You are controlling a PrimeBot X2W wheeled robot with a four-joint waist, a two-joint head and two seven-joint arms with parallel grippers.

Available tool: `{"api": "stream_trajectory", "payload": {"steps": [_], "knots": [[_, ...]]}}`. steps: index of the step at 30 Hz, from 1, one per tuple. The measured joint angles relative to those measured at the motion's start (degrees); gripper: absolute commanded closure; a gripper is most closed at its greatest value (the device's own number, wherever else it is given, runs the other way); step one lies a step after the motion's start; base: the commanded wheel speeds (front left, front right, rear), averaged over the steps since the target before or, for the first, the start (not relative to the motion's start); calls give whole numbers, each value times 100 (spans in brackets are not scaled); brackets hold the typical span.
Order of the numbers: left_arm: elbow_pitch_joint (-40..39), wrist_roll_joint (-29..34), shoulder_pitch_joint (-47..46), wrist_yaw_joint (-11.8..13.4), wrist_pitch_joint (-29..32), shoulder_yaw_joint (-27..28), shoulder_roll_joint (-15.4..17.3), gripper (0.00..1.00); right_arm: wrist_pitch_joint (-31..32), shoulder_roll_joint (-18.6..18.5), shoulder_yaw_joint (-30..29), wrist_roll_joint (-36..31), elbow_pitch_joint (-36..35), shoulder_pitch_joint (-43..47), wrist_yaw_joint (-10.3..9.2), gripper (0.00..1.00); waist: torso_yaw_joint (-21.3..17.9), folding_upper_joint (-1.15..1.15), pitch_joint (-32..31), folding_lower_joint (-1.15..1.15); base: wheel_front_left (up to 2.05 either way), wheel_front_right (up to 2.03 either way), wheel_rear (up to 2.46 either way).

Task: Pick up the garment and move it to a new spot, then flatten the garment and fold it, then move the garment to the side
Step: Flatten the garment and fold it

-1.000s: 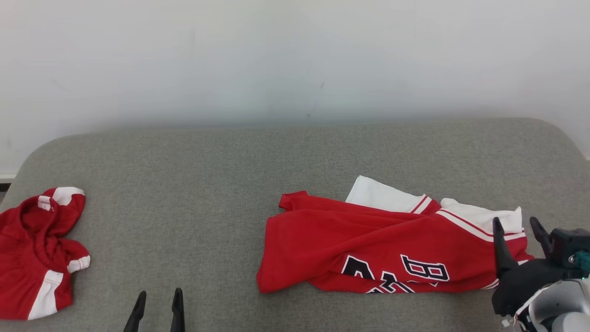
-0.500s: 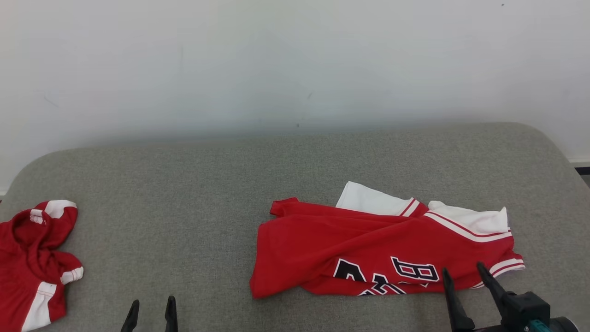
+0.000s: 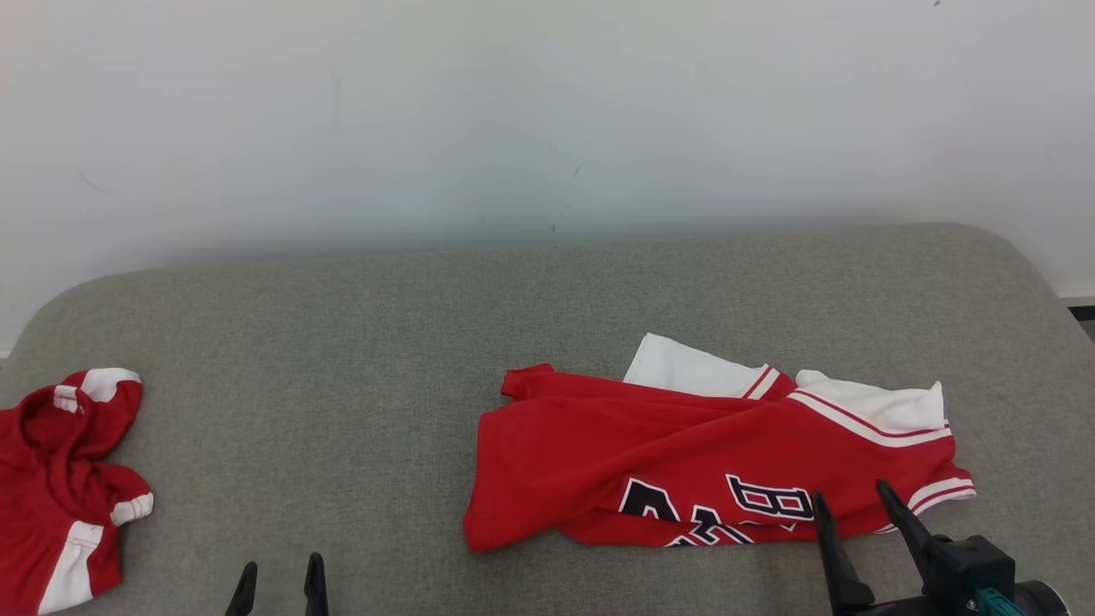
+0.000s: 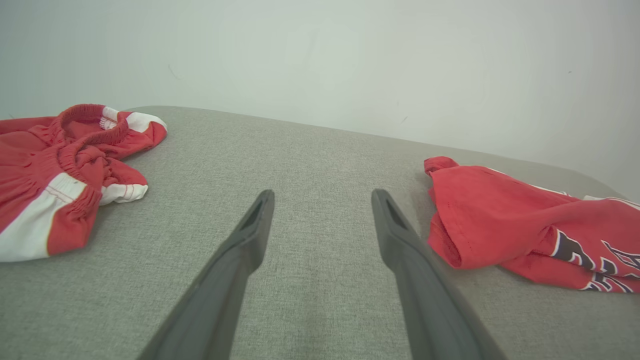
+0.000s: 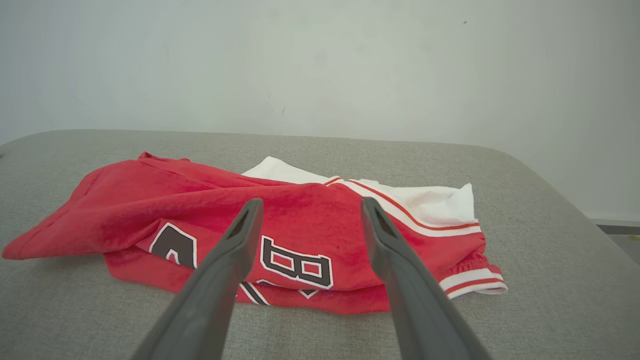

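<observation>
A red garment (image 3: 684, 445) with black-and-white letters and white trim lies loosely doubled over on the grey padded surface (image 3: 342, 359), right of the middle. My right gripper (image 3: 849, 492) hovers at its near right edge, open, with nothing between the fingers. In the right wrist view the garment (image 5: 200, 210) lies just beyond the open gripper (image 5: 311, 200). My left gripper (image 3: 281, 562) is low at the front, open and empty, above bare surface. In the left wrist view the open gripper (image 4: 322, 192) has the garment's folded corner (image 4: 500, 220) to its right.
A second red-and-white piece of clothing with an elastic waistband (image 3: 60, 479) lies crumpled at the far left edge, also in the left wrist view (image 4: 55, 160). A pale wall (image 3: 547, 111) runs behind the surface, whose rounded right corner (image 3: 1048, 274) drops off.
My right gripper has drawn back from the garment's right end toward the near edge and to the left. The camera has shifted a little. The garment and the left gripper have not moved.
</observation>
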Motion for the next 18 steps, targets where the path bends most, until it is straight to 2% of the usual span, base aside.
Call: {"api": "stream_trajectory", "payload": {"steps": [5, 13, 18], "knots": [[402, -163, -268, 18, 32, -147, 2, 0, 0, 46, 62, 33, 14, -3, 0, 0, -50, 0, 35, 0, 0, 0, 0], [1625, -1038, -1657, 15, 1255, -889, -7, 0, -3, 83, 277, 60, 52, -97, -1, 0, -274, 0, 154, 1, 0, 0, 0], [2150, -1466, -2229, 16, 1596, -1228, -9, 0, -22, 83, 370, 88, 113, -176, 0, 0, -525, 0, 251, 1, 0, 0, 0]]}}
